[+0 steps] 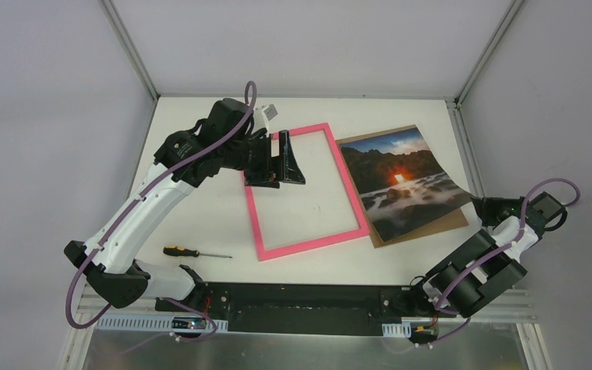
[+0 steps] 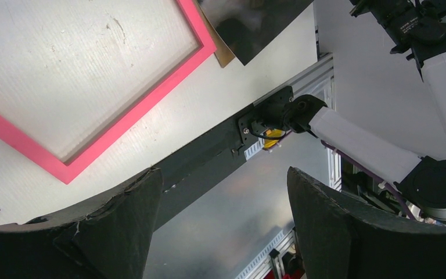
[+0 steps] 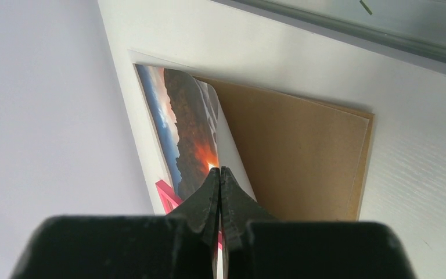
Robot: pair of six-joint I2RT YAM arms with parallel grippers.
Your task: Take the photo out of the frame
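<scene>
Top external view gives us the layout: the frame lies flat on the worktop with only bare surface inside its pink border. The photo rests just to its right on the brown board. We judge the removal itself done, since print and frame sit side by side.

Our right gripper is closed tight on the photo's right edge. The right wrist view shows the fingertips pinched together on the print, which curls up off the board there. We think this is to peel it from the backing or carry it clear.

Our left gripper hangs wide open and empty over the frame's left rail, placed, we think, to pin the frame should it slide. A screwdriver lies well apart, near the left arm's base.
</scene>
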